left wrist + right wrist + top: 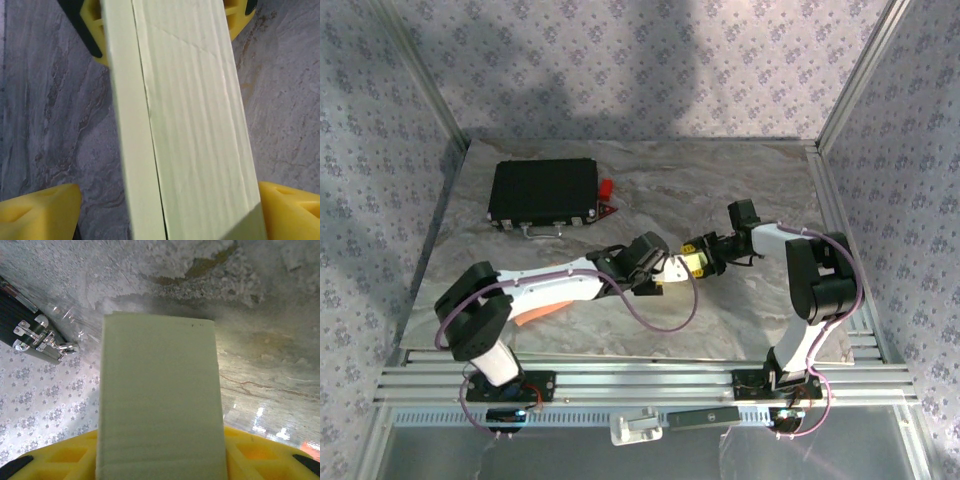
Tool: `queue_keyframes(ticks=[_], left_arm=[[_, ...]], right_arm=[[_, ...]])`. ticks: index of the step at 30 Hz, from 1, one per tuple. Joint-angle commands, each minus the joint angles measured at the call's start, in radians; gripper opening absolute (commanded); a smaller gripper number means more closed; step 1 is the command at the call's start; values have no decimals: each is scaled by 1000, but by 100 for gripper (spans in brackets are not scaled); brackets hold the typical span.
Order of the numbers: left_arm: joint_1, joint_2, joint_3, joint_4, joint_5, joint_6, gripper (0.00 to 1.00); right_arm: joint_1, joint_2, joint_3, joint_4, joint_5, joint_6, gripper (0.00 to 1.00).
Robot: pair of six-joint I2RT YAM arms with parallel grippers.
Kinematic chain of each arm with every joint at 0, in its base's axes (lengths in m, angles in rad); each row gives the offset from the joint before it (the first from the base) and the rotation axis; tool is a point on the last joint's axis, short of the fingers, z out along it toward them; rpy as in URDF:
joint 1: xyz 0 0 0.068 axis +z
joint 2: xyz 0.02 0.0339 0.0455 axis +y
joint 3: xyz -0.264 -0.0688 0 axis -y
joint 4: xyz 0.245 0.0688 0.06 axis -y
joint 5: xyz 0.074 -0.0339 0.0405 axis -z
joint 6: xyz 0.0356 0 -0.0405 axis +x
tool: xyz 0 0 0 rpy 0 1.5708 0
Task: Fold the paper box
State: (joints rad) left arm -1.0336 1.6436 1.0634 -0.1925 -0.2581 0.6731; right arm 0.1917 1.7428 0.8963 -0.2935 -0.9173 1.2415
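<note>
The paper box point(673, 267) is a pale green, long shape with some depth, held just above the marble table point(740, 190), between my two grippers at the centre. My right gripper point(700, 260) grips one end: in the right wrist view both yellow fingers point(265, 455) press against the sides of the box point(160, 390). In the left wrist view the box point(195, 125) runs lengthwise through my left gripper point(167, 205). It lies against the right finger point(292, 210) and stands well apart from the left finger point(40, 212), so these jaws are open. The right gripper's yellow fingers point(240, 20) show at the box's far end.
A black latched case point(542, 195) lies at the back left of the table, with a small red object point(607, 188) beside it. An orange item point(535, 315) sticks out from under my left arm. Patterned walls close in the left, back and right sides.
</note>
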Motion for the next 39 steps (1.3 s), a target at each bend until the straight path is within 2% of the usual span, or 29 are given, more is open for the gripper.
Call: queue_keyframes(ticks=[1, 5, 10, 12, 23, 29, 39], left_arm=[[7, 27, 36, -39, 25, 17, 86], [7, 44, 32, -28, 14, 9, 81], [16, 59, 40, -38, 44, -20, 64], [27, 48, 35, -38, 74, -40, 61], [69, 23, 81, -153, 217, -87, 52], [83, 33, 155, -298, 315, -107, 49], [113, 93, 232, -393, 384, -131, 43]], right_arm=[[-10, -3, 4, -44, -20, -1, 49], [-17, -9, 7, -49, -20, 4, 50], [-18, -17, 16, -55, -21, 11, 52], [-18, -20, 18, -62, -21, 10, 54], [-25, -40, 47, -101, -19, -12, 66], [-67, -160, 89, -192, 49, -82, 73], [-122, -254, 139, -285, 80, -181, 73]])
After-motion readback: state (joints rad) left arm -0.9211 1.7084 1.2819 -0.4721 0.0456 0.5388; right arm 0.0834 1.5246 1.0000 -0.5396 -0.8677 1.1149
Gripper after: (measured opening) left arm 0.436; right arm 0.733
